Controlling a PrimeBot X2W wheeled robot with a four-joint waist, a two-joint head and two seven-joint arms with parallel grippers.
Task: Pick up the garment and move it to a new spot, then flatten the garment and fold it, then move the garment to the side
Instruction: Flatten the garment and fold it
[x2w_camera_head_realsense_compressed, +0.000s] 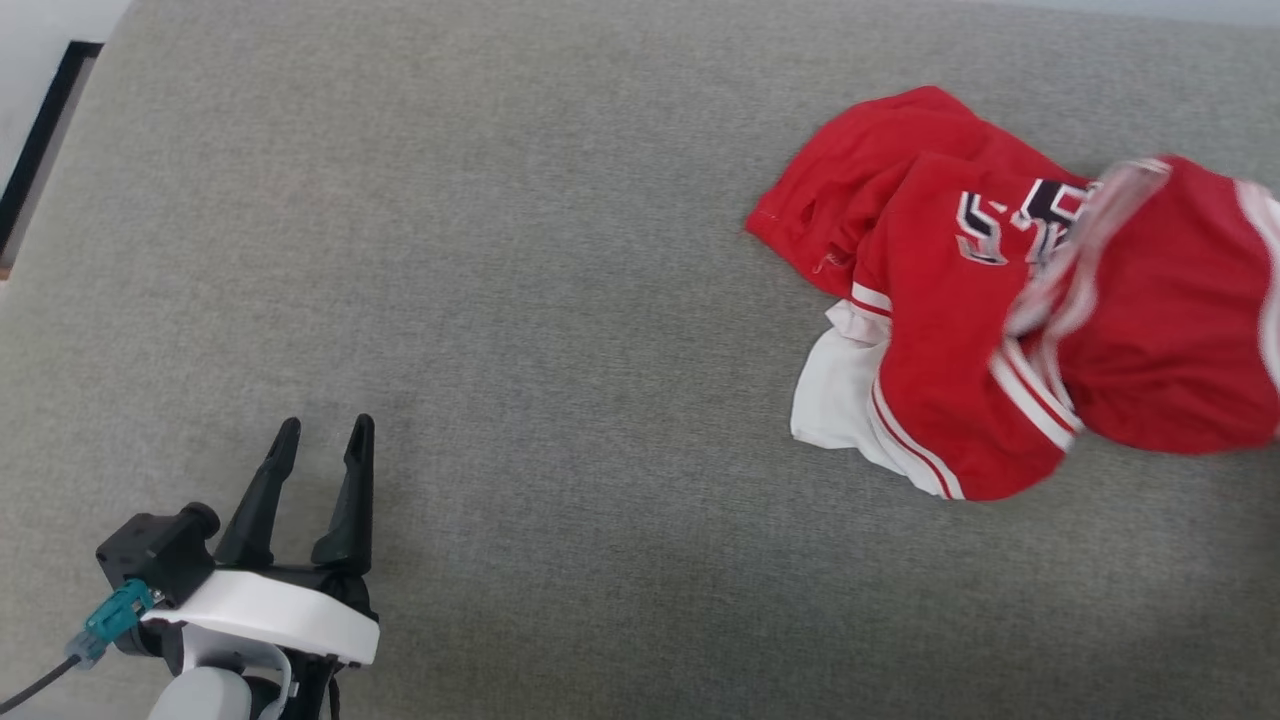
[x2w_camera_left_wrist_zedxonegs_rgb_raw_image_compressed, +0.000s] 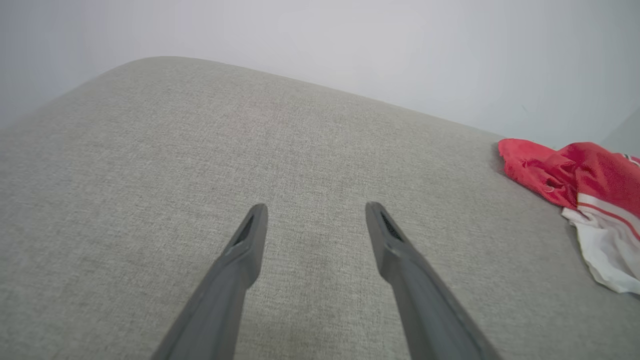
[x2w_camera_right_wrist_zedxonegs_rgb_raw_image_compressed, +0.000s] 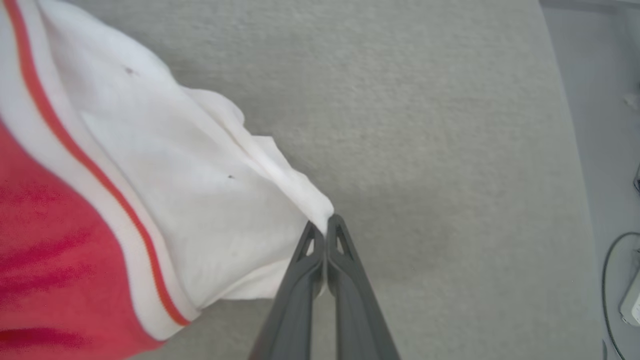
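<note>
Red jersey fabric, the garment (x2w_camera_head_realsense_compressed: 950, 400) (x2w_camera_left_wrist_zedxonegs_rgb_raw_image_compressed: 575, 170), lies crumpled near the right edge of the grey fabric surface (x2w_camera_head_realsense_compressed: 500, 250). Right gripper (x2w_camera_right_wrist_zedxonegs_rgb_raw_image_compressed: 327, 225): fingers closed together, pinching the corner of the white sleeve end (x2w_camera_right_wrist_zedxonegs_rgb_raw_image_compressed: 200, 200). Left gripper (x2w_camera_head_realsense_compressed: 325, 430) (x2w_camera_left_wrist_zedxonegs_rgb_raw_image_compressed: 315, 212): fingers spread apart, holding nothing, above the near-left corner, well apart from the garment.

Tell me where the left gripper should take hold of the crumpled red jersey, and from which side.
Grip the white sleeve end of the red jersey: it juts out flat from the heap toward the open left gripper, a loose free edge on the grey cushion. Coming in low from the robot's left is probably best.
</note>
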